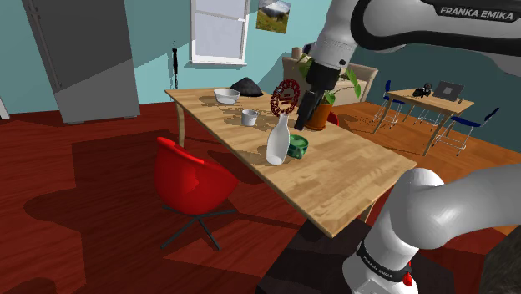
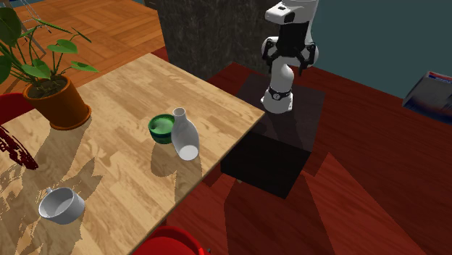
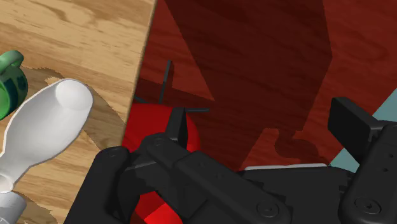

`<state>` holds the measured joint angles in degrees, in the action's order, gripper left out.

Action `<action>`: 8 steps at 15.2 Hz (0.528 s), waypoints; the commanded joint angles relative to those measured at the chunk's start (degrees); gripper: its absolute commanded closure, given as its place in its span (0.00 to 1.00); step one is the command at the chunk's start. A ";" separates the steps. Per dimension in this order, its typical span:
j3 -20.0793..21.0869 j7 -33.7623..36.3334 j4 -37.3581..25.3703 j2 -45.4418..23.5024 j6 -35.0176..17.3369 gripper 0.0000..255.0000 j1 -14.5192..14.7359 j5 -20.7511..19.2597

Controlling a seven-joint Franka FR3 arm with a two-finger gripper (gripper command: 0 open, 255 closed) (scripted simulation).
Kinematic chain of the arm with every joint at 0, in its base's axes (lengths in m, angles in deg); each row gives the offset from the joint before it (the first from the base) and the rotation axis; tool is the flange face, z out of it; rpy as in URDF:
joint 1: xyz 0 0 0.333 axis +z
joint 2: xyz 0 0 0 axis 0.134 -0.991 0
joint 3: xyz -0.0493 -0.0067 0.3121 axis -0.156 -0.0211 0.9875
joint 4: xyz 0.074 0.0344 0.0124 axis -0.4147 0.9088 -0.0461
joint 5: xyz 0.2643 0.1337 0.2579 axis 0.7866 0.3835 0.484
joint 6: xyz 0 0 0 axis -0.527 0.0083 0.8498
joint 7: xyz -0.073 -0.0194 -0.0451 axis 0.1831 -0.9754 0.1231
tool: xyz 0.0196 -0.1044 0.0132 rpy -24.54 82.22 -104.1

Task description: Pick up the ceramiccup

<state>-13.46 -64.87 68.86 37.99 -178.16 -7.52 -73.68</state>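
Tool (image 3: 264, 124) stands wide open with nothing between its fingers, high above the surface (image 1: 351, 179) edge beside the white vase (image 1: 278, 140) and green cup (image 1: 298, 147). I judge the green cup to be the target; it sits nearer the stand, right beside the vase. Step in hand: approach. Next, I must carry the tool across, centre it over the cup, then descend.

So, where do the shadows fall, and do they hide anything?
Second exterior view: the plant throws leafy shadows across the table near the white cup, hiding nothing. Wrist view: the white vase shades the wood beside it; broad shadows darken the red floor.
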 commanded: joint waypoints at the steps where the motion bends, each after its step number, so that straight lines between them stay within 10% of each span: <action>1: 0.00 0.00 0.00 0.00 0.00 0.00 0.00 0.00; 8: -2.62 2.41 3.69 -7.10 -11.78 0.00 -5.36 -2.35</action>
<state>-15.90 -63.05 71.86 32.00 -187.91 -12.19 -75.81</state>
